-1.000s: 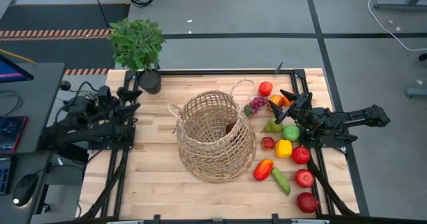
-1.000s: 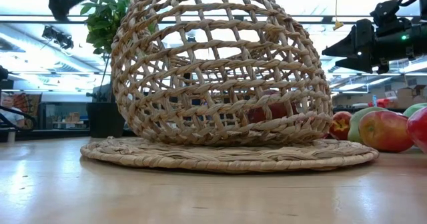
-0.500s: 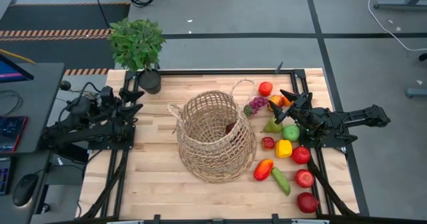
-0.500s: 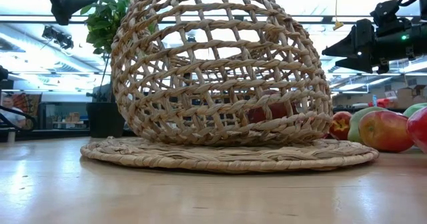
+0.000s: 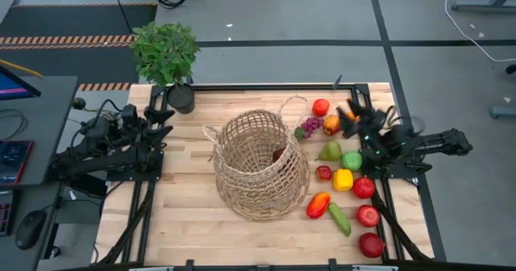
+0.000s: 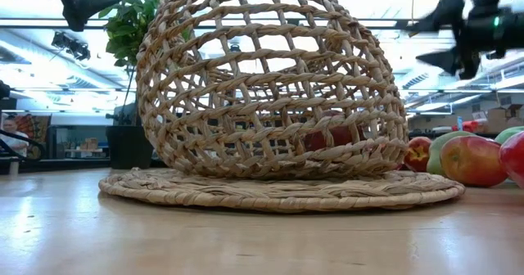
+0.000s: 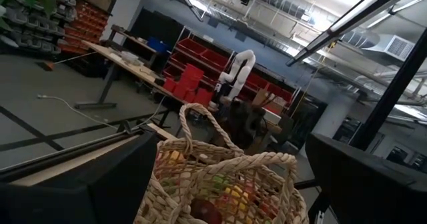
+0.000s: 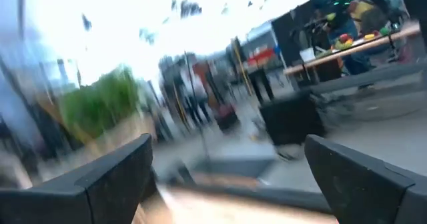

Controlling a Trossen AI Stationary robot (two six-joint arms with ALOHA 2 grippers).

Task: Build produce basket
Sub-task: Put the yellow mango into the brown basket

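Sitting on its woven mat in the low view, the big round tan open-weave wicker basket fills the table centre, one dark red fruit already inside. The small plastic produce lies clustered just right of it, within reach. Right gripper hovers above the cluster's far end, fingers spread, empty; probably lining up a pick. Left gripper waits at the left edge, fingers apart, clear of the basket.
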